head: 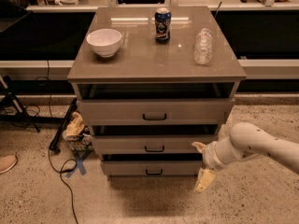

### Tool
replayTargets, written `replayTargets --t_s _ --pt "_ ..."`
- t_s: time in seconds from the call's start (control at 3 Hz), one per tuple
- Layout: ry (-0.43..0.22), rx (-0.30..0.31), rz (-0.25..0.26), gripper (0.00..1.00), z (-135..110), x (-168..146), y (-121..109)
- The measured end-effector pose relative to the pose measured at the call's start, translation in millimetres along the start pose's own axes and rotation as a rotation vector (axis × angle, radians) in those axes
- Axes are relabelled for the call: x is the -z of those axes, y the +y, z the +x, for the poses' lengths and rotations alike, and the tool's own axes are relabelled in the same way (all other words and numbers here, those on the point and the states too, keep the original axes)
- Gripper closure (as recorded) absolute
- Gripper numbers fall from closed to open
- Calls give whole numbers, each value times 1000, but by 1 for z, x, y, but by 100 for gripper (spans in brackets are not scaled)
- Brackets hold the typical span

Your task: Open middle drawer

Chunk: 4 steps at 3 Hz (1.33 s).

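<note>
The middle drawer [126,144] is the second of three grey-taupe drawers in the cabinet, with a small black bar handle [154,149] at its centre. Its front sits about flush with the drawers above and below. My gripper [201,163] is low at the right end of the drawer fronts, on a white arm reaching in from the right. Its two pale fingers are spread apart, one finger [198,146] level with the middle drawer, the other by the bottom drawer. It holds nothing and is well right of the handle.
On the cabinet top [140,59] stand a white bowl [104,41], a blue can [162,24] and a clear plastic bottle [203,45]. A crumpled bag [75,127] and black cables [58,167] lie on the floor at the left. A shoe [5,163] is at the far left.
</note>
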<state>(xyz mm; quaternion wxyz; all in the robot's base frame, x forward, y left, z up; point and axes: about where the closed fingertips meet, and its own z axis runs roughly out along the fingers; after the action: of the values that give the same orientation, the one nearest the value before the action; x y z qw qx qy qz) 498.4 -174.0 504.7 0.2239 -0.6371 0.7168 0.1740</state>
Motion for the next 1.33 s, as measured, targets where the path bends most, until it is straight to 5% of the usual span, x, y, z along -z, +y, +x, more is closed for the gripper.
replayTargets --t_s 0.67,1.33 --pt "65 137 207 0 17 -22 -65" --pt "93 195 227 0 22 -57 -118"
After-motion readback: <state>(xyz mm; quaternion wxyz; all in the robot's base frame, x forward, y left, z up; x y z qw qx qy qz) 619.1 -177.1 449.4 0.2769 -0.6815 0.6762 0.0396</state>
